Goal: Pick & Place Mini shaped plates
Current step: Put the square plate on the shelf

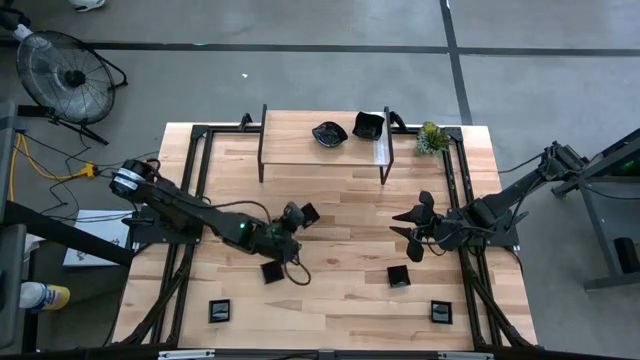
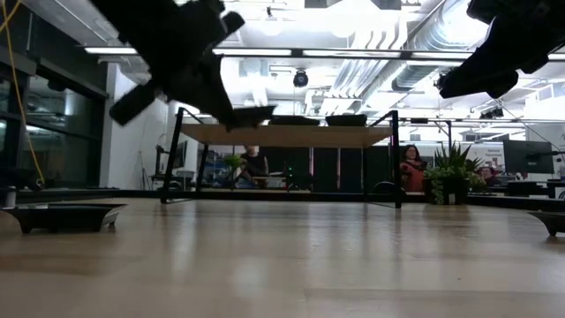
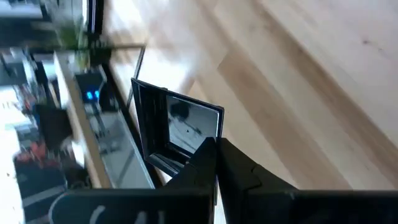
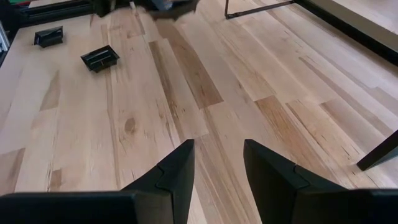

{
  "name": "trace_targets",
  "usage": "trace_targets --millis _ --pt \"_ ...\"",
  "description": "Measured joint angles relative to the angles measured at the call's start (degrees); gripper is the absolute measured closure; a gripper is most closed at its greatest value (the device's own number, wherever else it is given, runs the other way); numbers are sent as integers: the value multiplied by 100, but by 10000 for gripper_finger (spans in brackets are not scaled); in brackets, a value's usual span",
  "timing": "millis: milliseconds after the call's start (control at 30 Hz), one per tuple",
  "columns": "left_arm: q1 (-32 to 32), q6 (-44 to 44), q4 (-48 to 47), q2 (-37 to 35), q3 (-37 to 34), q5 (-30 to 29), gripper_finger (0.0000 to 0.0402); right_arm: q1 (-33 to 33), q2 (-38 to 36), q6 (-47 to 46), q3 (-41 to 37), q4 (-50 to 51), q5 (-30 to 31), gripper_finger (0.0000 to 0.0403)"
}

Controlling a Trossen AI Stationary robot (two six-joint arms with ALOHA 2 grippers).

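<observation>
My left gripper (image 1: 297,216) hangs over the middle of the table, shut on a small square black plate (image 1: 310,213). The left wrist view shows that plate (image 3: 180,124) just beyond the shut fingers. My right gripper (image 1: 414,227) is open above bare wood right of centre and holds nothing (image 4: 217,165). Several other square plates lie flat on the table: (image 1: 272,271), (image 1: 399,276), (image 1: 219,311), (image 1: 440,313). A wavy-edged plate (image 1: 329,134) and another black plate (image 1: 368,125) rest on the wooden shelf (image 1: 300,140). My left gripper pinches the square plate between its two fingers at the rim of one side (image 3: 186,157). The plate is lifted clear of the table, at about the height of the shelf top in the low view (image 2: 247,113), and sticks out beyond the fingertips.
The raised wooden shelf on black legs (image 2: 287,134) stands at the far side, with a small green plant (image 1: 430,138) beside its right end. Black frame rails (image 1: 200,170) run along both sides of the table. Open wood lies between the two grippers. People sit in the room behind (image 2: 410,168).
</observation>
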State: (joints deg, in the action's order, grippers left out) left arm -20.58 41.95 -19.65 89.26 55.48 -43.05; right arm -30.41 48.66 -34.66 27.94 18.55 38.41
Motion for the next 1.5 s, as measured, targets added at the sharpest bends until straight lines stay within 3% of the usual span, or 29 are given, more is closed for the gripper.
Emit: trace_targets --millis 300,567,767,1133,1500 --pt "691 -1078 -2217 -91 1398 -57 401 2 0 5 1 -42 28 269" --pt "1577 -1590 -2791 -94 2314 175 401 -1 0 14 2 -39 44 269" --pt "2457 -1521 -3152 -95 2381 379 401 -1 2 16 2 -40 46 269" --pt "3889 -898 -2712 -95 2379 1359 401 -1 2 69 0 -39 114 269" --pt "4319 -1056 -2407 43 2368 2027 401 -1 2 99 2 -39 125 269"
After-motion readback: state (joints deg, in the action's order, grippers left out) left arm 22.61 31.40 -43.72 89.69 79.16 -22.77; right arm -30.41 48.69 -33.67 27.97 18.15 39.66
